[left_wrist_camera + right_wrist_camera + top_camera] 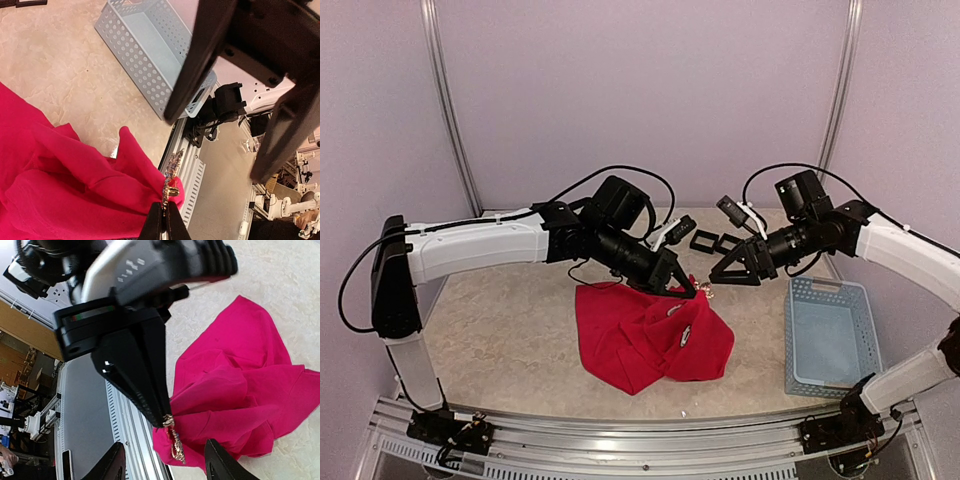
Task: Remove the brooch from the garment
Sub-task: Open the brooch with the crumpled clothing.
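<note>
Our left jaws pinch the small glittery gold brooch (171,176) at a lifted edge of the bright red fabric garment (640,340), while our right jaws stand spread just beside it.

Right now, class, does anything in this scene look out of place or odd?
The garment lies crumpled, one fold pulled up where the left gripper pinches the brooch. Nothing looks spilled or broken.

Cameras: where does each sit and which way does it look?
Top: high behind the arms, looking down on garment and basket; both arms show.
Left wrist: on the left arm, facing the brooch in its shut left gripper.
Right wrist: on the right arm, facing the brooch past its open right gripper.
Wrist views share brooch and garment.
</note>
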Action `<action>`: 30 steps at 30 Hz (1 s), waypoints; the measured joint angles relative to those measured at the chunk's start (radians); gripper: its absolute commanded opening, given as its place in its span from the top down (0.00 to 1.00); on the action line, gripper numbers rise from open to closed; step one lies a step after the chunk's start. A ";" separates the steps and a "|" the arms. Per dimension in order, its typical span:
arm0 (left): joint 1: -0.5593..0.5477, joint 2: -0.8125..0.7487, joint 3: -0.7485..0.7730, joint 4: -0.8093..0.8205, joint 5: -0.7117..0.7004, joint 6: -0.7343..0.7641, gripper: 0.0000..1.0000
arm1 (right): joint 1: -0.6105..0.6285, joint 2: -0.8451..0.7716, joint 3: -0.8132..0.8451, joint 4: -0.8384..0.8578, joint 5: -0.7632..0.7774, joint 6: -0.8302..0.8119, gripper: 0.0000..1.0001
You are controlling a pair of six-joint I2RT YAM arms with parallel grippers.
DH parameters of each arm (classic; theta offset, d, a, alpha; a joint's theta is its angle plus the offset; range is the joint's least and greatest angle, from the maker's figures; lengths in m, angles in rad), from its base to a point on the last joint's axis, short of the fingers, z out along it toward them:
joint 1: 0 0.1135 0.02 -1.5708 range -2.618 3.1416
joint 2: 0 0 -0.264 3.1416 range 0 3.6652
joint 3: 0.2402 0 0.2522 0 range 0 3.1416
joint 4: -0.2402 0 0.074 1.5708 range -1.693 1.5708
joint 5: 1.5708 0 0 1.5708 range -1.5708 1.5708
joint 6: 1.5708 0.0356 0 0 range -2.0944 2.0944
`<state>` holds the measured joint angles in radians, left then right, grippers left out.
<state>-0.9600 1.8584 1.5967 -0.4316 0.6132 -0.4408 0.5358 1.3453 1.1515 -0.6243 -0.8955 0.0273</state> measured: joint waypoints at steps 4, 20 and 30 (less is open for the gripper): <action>0.000 -0.012 -0.022 0.009 0.005 0.000 1.00 | -0.003 -0.068 0.017 -0.003 0.001 0.026 0.39; -0.001 -0.012 -0.023 0.021 0.004 0.000 1.00 | -0.004 0.032 -0.012 -0.033 0.007 0.001 0.56; -0.001 -0.012 -0.006 0.023 0.006 0.000 1.00 | -0.004 0.058 -0.011 -0.027 -0.028 -0.005 0.79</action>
<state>-0.9611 1.8465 1.5902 -0.4088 0.6193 -0.4404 0.5320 1.4029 1.1400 -0.6510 -0.9237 0.0223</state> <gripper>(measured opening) 0.017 0.276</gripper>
